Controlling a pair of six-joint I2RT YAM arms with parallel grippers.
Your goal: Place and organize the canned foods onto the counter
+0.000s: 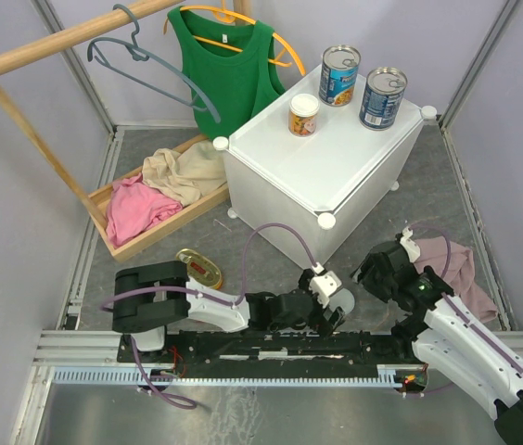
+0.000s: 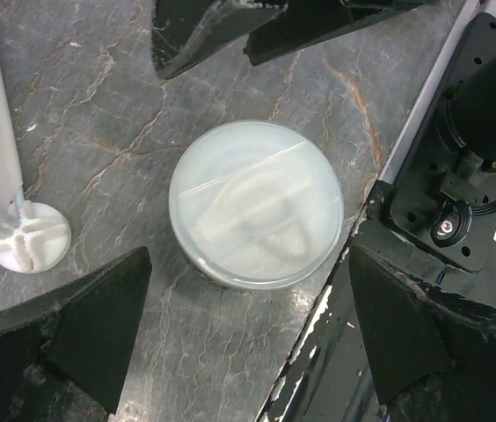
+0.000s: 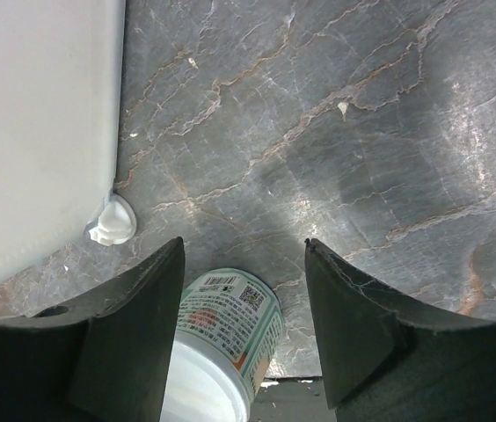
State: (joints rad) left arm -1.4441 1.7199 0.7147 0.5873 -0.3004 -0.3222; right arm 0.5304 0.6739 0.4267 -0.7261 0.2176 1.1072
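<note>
Grey marbled floor [image 3: 362, 132]. White cabinet tabletop [image 1: 336, 162] holds two tall blue-labelled cans [image 1: 339, 76] [image 1: 383, 97] and one small white-lidded can [image 1: 304, 115]. Second small can [image 2: 255, 204] stands on floor between left gripper's [image 2: 248, 264] wide-open jaws. Right gripper [image 3: 244, 251] near it, jaws parted, empty.

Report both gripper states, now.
Left gripper: open, straddling the small white-lidded can, not gripping it.
Right gripper: open, holding nothing.
</note>
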